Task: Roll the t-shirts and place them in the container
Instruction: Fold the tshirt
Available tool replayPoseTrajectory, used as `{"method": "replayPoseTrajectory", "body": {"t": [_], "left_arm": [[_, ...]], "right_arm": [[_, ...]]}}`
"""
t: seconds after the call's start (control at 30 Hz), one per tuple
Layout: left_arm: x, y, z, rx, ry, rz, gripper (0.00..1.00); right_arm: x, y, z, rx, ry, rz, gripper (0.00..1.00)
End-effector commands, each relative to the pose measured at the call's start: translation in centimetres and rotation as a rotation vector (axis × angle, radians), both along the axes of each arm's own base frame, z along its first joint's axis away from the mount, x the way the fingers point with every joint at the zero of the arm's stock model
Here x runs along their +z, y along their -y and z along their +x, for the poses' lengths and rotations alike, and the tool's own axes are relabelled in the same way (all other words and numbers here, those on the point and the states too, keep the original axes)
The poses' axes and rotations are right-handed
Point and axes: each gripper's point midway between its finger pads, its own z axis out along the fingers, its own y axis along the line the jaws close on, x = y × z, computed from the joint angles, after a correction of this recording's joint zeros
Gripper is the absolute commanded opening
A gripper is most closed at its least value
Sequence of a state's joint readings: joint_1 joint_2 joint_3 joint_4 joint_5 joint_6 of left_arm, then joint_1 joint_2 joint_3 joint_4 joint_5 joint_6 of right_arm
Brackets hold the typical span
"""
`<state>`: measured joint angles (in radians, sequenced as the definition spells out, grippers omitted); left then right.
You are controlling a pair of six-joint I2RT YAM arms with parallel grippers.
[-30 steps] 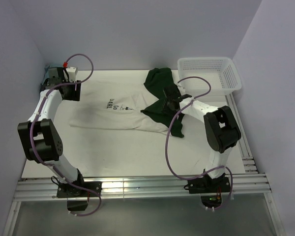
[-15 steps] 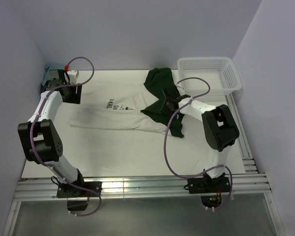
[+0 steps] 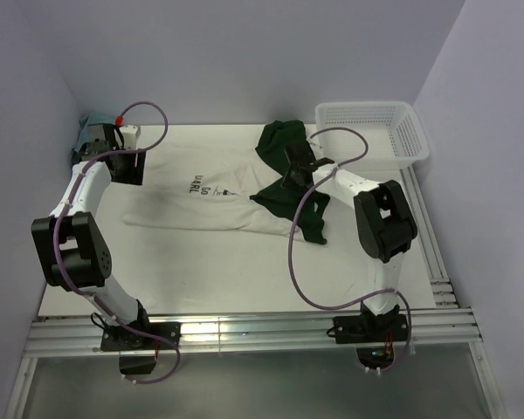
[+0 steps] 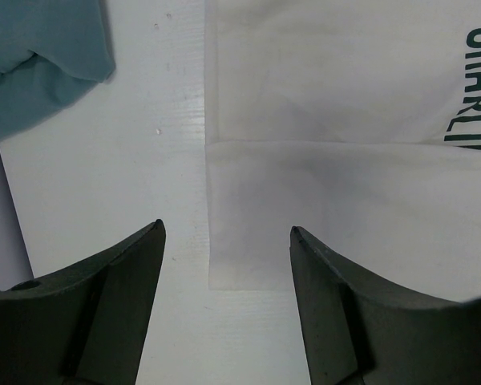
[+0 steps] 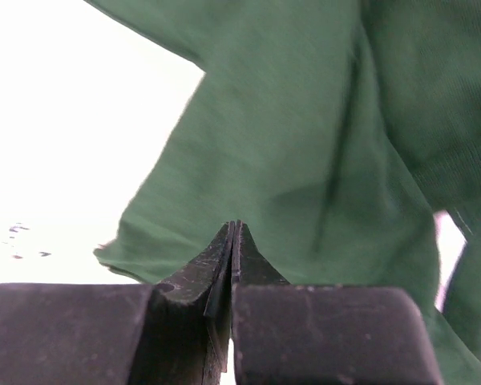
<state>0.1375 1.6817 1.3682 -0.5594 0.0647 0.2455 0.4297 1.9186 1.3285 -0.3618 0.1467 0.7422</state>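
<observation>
One t-shirt (image 3: 214, 188) lies flat across the table, cream-white with a small dark print and dark green sleeves (image 3: 282, 140). My left gripper (image 3: 127, 166) hangs open over the shirt's left hem. In the left wrist view, a hem corner (image 4: 248, 257) lies on the table between the spread fingers of my left gripper (image 4: 228, 228), untouched. My right gripper (image 3: 288, 179) is over the green sleeve area. In the right wrist view, my right gripper (image 5: 235, 224) has its jaws pressed together with nothing between them. The green fabric (image 5: 305, 144) lies beyond the tips.
A white plastic basket (image 3: 371, 131) stands at the back right corner. A small teal-blue cloth (image 3: 87, 122) (image 4: 32, 64) is bunched at the back left, just beyond my left gripper. Walls close in on three sides of the table.
My right gripper has closed from partly open to fully shut and shifted slightly toward the back left. The left gripper has barely moved, and the shirt lies as before.
</observation>
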Motion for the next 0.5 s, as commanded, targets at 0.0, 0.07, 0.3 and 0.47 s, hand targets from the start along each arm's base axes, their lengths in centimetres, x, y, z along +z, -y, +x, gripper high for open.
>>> {"method": "replayPoseTrajectory", "body": {"t": [0.0,0.07,0.3,0.47], "left_arm": [[1.5,0.5,0.3,-0.024,0.036,-0.005,0.69],[1.4,0.5,0.3,-0.024,0.033,-0.007,0.69],[0.8,0.7,0.2,-0.036,0.013,-0.009,0.69],[0.1,0.9,-0.2,-0.043,0.0,-0.014,0.69]], "right_arm": [[3.2,-1.1,2.5,0.016,0.069,0.007,0.0],[5.2,-1.7,4.1,0.024,0.108,0.015,0.0],[7.1,-1.6,6.0,0.026,0.112,-0.009,0.02],[3.8,-0.2,2.3,0.011,0.058,0.005,0.2]]}}
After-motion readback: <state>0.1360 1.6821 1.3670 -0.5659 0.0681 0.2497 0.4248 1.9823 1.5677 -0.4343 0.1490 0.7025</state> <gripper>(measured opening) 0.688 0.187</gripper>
